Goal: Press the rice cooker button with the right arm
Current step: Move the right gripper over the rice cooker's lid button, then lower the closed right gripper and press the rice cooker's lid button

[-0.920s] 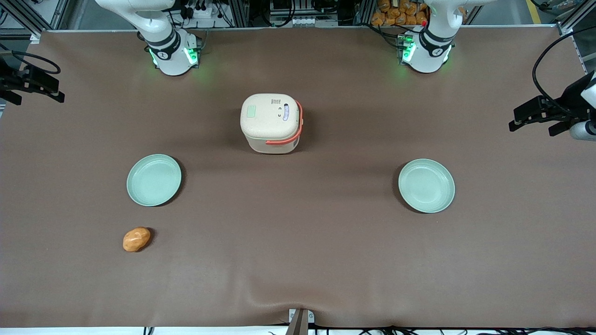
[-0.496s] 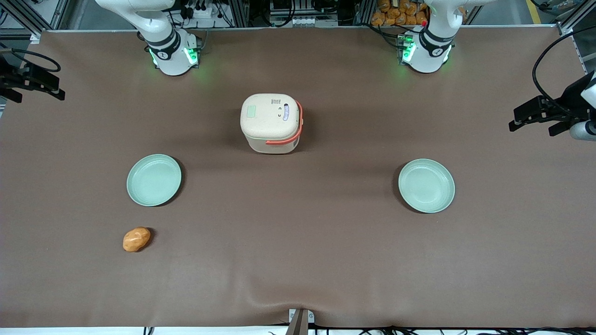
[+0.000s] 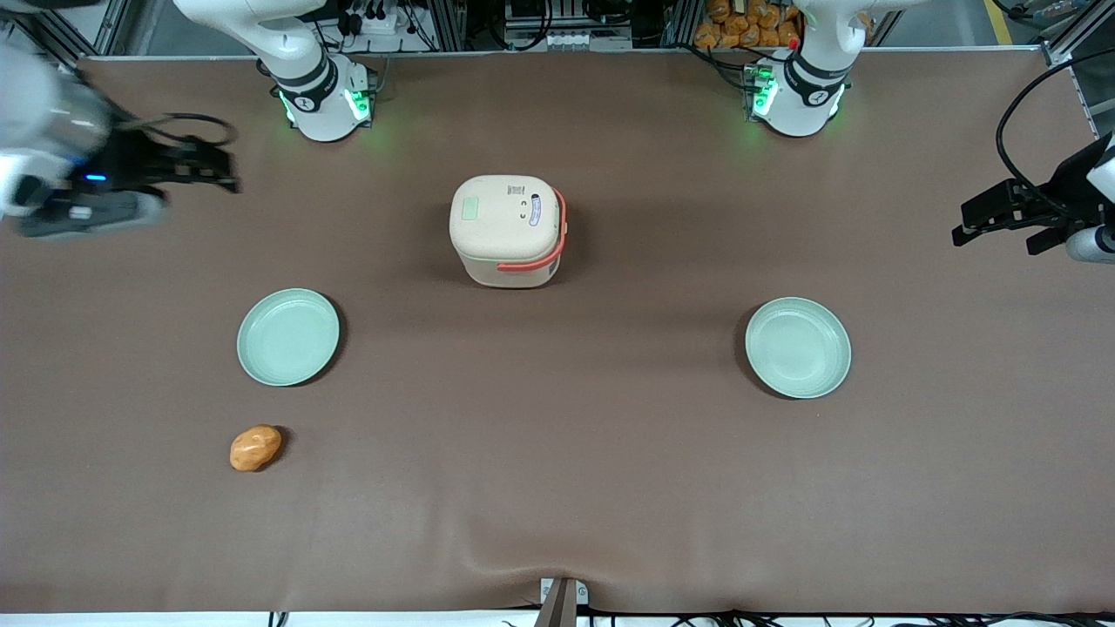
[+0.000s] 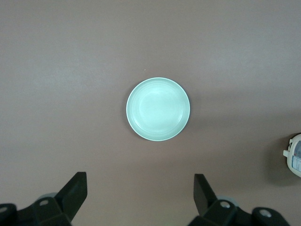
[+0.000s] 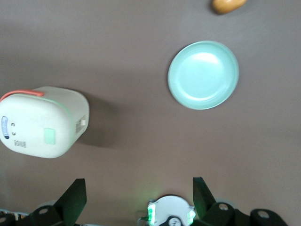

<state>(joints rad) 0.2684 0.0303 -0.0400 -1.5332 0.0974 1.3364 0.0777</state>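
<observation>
Gripper (image 3: 222, 170) moved toward rice cooker (image 3: 508, 228), still well apart | fingers (image 5: 75, 195) spread, holding nothing

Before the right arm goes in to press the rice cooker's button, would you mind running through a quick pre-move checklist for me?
1. Rice cooker standing upright with its lid closed: ok.
2. Air above the cooker's lid free of obstacles: ok.
3. Gripper lined up over the cooker: not ok; it is high above the working arm's end of the table, well off to the side.
4. Jaws carrying nothing: ok; the right wrist view shows them apart with nothing between them.
5. Path to the cooker free: ok; the plate and the potato lie nearer the front camera than that line.
6. Which lid marking is the button: cannot tell.
</observation>
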